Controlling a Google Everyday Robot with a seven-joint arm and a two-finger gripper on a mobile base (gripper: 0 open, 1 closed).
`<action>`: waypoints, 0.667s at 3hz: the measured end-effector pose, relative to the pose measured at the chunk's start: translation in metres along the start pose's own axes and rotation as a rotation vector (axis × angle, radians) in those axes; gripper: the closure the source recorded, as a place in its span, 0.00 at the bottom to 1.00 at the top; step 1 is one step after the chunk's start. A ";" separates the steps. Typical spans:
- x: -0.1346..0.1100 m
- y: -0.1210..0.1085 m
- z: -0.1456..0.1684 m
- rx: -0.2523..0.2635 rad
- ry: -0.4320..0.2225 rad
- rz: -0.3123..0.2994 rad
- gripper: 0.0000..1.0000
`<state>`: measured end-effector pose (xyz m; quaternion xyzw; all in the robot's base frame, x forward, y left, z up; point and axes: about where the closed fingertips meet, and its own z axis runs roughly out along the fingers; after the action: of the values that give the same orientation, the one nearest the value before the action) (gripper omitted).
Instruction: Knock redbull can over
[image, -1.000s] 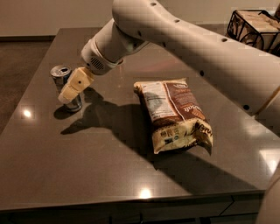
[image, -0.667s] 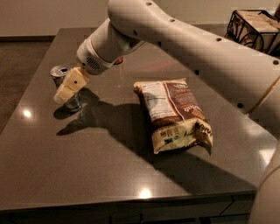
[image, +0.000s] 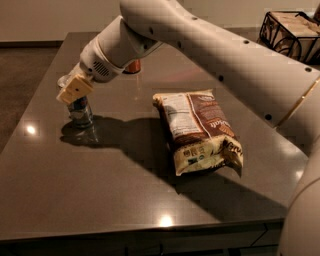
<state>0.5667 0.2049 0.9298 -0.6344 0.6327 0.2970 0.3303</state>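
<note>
The redbull can (image: 80, 111) stands on the dark table (image: 100, 195), near the table's left side as the camera sees it. It looks like it is standing up. Mostly its lower part shows, blue and silver. Its top is partly hidden.

The gripper (image: 75, 88) is right at the top of the can and partly covers it. The gripper's tip is a flat tan piece with a small dark dot on it. It seems to touch the top of the can. I cannot tell if the gripper is open or closed.

From the can, the big white arm (image: 210, 45) goes up and away to the right, all the way to the edge of the view. It has small dark dots along it. Its dark shadow lies on the table beside the can and spreads to the right.

To the right of the can, well apart from it, a snack bag (image: 200, 131) lies flat. It is brown, white and pale yellow.

Behind the can, farther back on the table, a bit of an orange-red can (image: 132, 66) peeks out from under the arm.

Far from the can, in the top right corner past the table, is a dark wire basket (image: 272, 30).
</note>
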 end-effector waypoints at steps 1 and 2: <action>-0.003 0.000 -0.005 -0.010 0.000 -0.012 0.72; -0.013 -0.011 -0.023 -0.001 0.063 -0.041 0.95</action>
<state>0.5763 0.1943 0.9544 -0.6562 0.6295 0.2704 0.3161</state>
